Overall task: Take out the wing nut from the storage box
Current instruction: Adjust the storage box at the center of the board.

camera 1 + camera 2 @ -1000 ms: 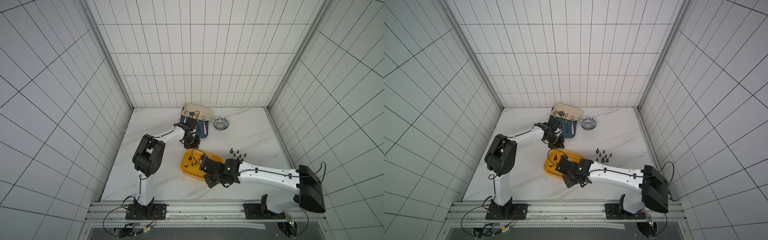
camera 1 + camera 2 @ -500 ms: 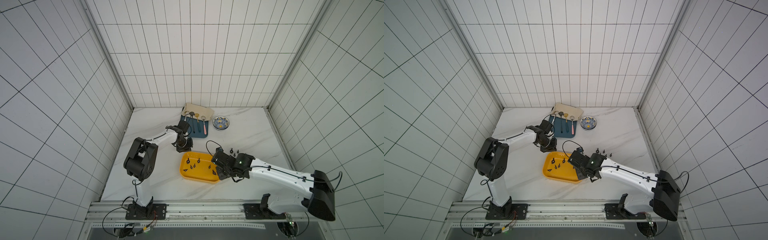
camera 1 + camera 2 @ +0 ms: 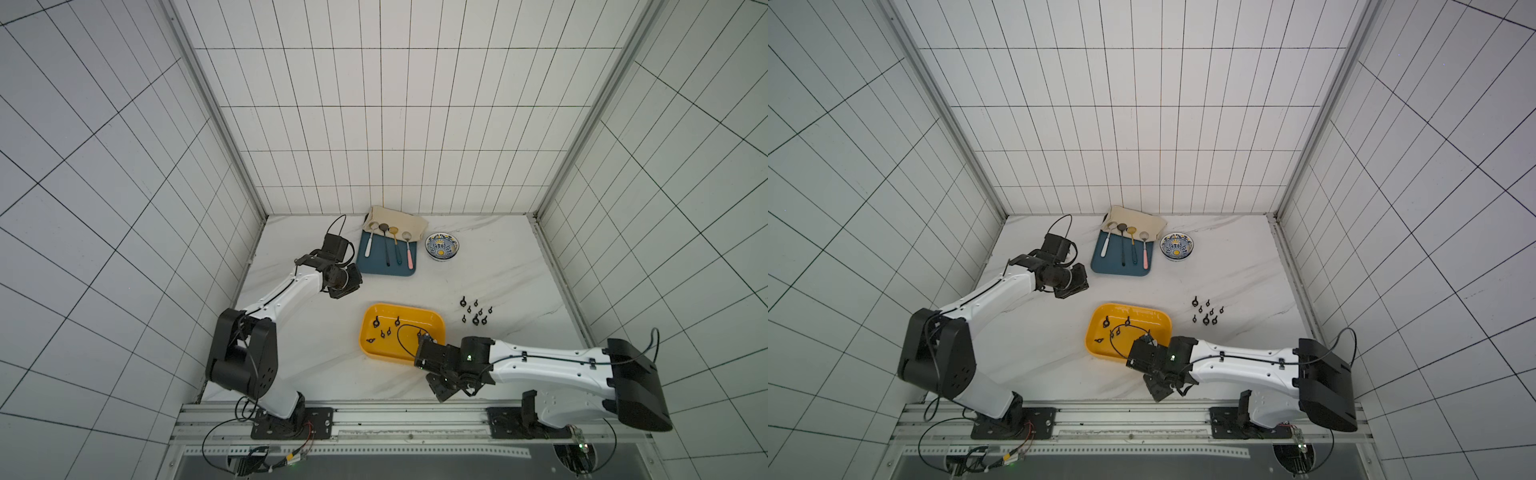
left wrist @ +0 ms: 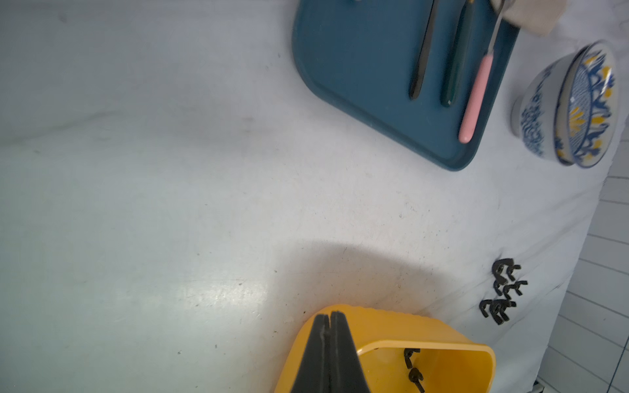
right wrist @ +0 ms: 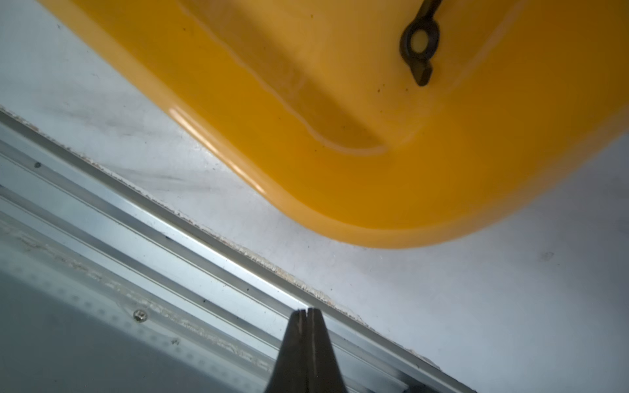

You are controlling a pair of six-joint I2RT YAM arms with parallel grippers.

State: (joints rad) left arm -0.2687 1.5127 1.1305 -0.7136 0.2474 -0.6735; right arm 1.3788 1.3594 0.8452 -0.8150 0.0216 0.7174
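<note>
Right gripper (image 5: 305, 311), jaws pressed together on nothing, is hovering over the near edge of the table (image 3: 316, 340) just beside the yellow storage box (image 3: 399, 307), where several black wing nuts (image 3: 376, 322) are lying loose. Left gripper (image 4: 330, 314), likewise closed and empty, is moving up and away to the left, seemingly leaving its partner room. Another cluster of nuts (image 3: 476, 312) is sitting on the table right of the box, apparently the chosen drop-off spot.
</note>
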